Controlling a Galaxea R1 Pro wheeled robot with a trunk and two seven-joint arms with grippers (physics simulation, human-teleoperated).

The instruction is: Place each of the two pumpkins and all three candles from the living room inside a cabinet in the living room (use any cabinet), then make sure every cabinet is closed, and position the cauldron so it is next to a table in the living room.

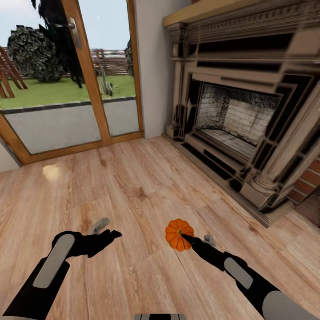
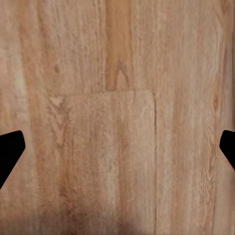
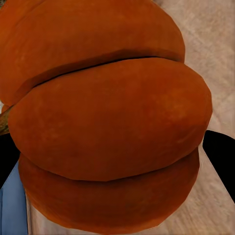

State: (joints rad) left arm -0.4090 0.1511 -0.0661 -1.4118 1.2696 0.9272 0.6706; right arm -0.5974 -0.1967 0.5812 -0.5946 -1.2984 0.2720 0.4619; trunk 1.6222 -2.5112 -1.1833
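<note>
The right gripper (image 1: 186, 238) holds a pumpkin (image 1: 179, 234) above the wood floor (image 1: 133, 186), its two dark fingers closed against the fruit's sides; in the head view the pumpkin sits just right of centre and low in the frame, at the tip of the right arm, which reaches in from the lower right corner; the pumpkin is round and squat, so it has no clear long axis, but its ribbed top with the short dark stem faces up toward the head camera, the ribs fanning out from that centre; in the right wrist view the pumpkin (image 3: 110, 117) bulges close to the lens, its ribs running across the picture as broad orange bands, with one black fingertip (image 3: 221, 156) at either edge pressed to it; the left gripper (image 1: 103, 230) hangs over bare floor at the lower left, well apart from the pumpkin, jaws spread wide and holding nothing, its fingertips (image 2: 11, 149) at the far edges of the left wrist view over plain planks (image 2: 117, 122); a fireplace (image 1: 240, 115) stands at the right, and a glass door (image 1: 66, 75) with a wooden frame at the upper left.
</note>
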